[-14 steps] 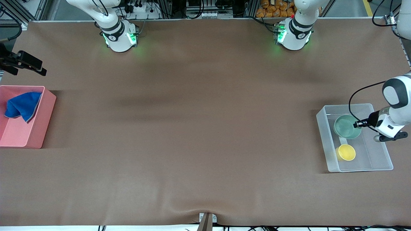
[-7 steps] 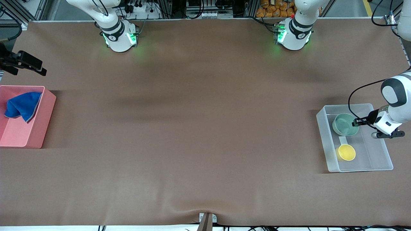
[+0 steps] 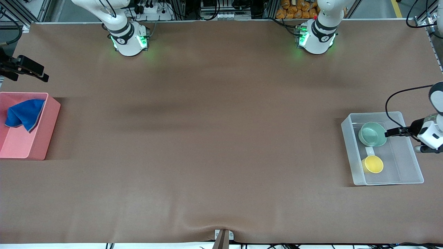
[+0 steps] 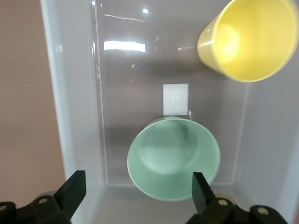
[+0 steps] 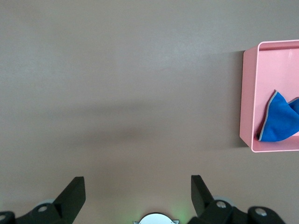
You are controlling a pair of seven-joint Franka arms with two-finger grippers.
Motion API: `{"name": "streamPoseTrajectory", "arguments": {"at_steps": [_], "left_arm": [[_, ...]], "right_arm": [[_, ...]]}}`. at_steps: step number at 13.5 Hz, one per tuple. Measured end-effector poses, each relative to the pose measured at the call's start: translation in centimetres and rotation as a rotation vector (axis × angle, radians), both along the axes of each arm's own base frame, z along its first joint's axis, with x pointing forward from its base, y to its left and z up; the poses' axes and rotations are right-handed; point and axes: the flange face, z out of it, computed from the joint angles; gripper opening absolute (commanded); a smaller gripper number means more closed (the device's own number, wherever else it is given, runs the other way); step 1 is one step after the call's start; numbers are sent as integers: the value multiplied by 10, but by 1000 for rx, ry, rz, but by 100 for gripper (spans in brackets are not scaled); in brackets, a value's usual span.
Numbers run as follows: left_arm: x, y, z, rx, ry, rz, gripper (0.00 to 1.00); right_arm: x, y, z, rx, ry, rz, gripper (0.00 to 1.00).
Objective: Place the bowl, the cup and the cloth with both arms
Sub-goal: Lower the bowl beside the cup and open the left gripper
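The pale green bowl (image 3: 372, 134) stands upright in a clear plastic bin (image 3: 401, 166) at the left arm's end of the table. The yellow cup (image 3: 373, 164) stands upright in the same bin, nearer the front camera. My left gripper (image 3: 392, 132) hovers open and empty over the bin beside the bowl. In the left wrist view its fingers (image 4: 74, 186) straddle the bowl (image 4: 174, 157), with the cup (image 4: 247, 39) apart from it. The blue cloth (image 3: 22, 114) lies in a pink bin (image 3: 34, 145) at the right arm's end. My right gripper (image 3: 24, 67) hangs open and empty over the table edge beside that bin.
The right wrist view shows bare brown table between the open fingers (image 5: 72, 193), with the pink bin (image 5: 247, 107) and the cloth (image 5: 280, 116) off to one side. A white label (image 4: 175, 99) is stuck on the clear bin's floor. The arm bases (image 3: 129, 39) stand along the table's back edge.
My left gripper has drawn back from the bowl toward the left arm's end of the table. The bowl shifted slightly and stays in the clear bin. The right arm has barely moved.
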Motion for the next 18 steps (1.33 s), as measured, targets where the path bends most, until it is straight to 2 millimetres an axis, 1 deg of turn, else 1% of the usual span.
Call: {"name": "streamPoseTrajectory", "arguments": {"at_steps": [3, 4, 6, 7, 8, 10, 12, 13, 15, 18], "left_arm": [[19, -7, 53, 6, 8, -17, 100], [23, -8, 65, 11, 0, -20, 100], [27, -13, 83, 21, -24, -28, 100], [28, -17, 92, 26, -37, -34, 100], [30, -25, 104, 28, -56, -46, 100], [35, -56, 134, 31, -100, -76, 100], [38, -95, 161, 30, -136, -65, 100], [38, -114, 171, 31, -145, -45, 100], [33, -149, 187, 37, -131, -22, 100], [22, -200, 218, 62, -139, 1, 100]], "right_arm": [[0, -7, 0, 0, 1, -13, 100], [-1, -9, 0, 0, 1, -18, 100], [-1, -9, 0, 0, 1, -17, 100], [-1, -8, 0, 0, 1, -15, 100], [0, -7, 0, 0, 1, -13, 100], [0, -6, 0, 0, 1, -12, 100], [0, -6, 0, 0, 1, -12, 100], [0, -6, 0, 0, 1, -12, 100], [0, -7, -1, 0, 2, -13, 100], [-1, -10, -1, 0, 3, -20, 100]]}}
